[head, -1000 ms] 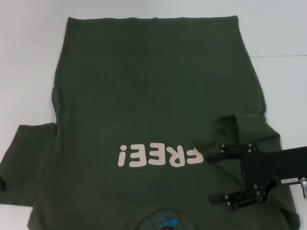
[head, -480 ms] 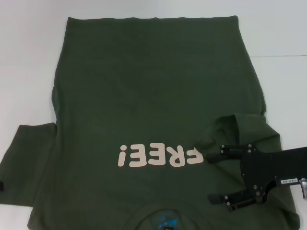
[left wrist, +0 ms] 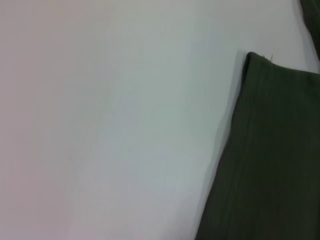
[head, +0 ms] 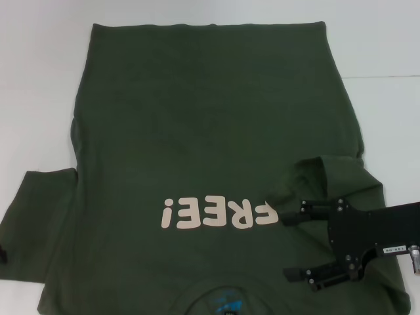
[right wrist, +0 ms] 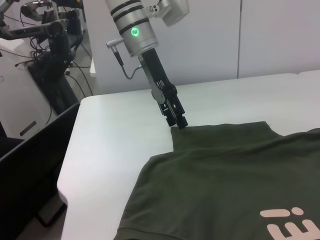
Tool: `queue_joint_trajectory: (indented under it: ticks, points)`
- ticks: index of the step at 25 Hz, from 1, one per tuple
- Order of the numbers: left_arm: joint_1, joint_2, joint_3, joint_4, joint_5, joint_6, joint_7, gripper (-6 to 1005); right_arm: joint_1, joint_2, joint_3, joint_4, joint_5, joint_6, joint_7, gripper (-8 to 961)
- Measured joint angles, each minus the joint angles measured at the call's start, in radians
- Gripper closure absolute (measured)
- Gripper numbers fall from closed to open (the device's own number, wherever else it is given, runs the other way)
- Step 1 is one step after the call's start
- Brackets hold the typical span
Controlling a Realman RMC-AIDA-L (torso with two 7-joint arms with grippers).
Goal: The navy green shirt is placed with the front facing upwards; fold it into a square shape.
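The shirt (head: 197,131) is dark olive green. Pale pinkish-cream lettering (head: 216,213) crosses the chest. A small blue mark (head: 226,303) sits inside the collar at the near edge. The table (head: 39,79) is white. The right gripper (head: 289,246) is black. The left gripper (right wrist: 180,122) is black, on a silver-grey arm (right wrist: 132,25) with a green light (right wrist: 134,32).

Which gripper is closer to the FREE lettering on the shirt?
Right. The right gripper sits beside the FREE! lettering, fingers spread, over the folded-in sleeve. The left gripper is at the opposite sleeve's corner, far from the print.
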Motion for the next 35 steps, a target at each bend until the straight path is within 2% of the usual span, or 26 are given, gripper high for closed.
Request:
queue_joint_trajectory:
  ticks: [35]
  points:
    - [-0.001,0.007,0.0,-0.014,0.0,0.0,-0.001,298,0.0,0.0,-0.001,0.001,0.0,0.0,0.002,30]
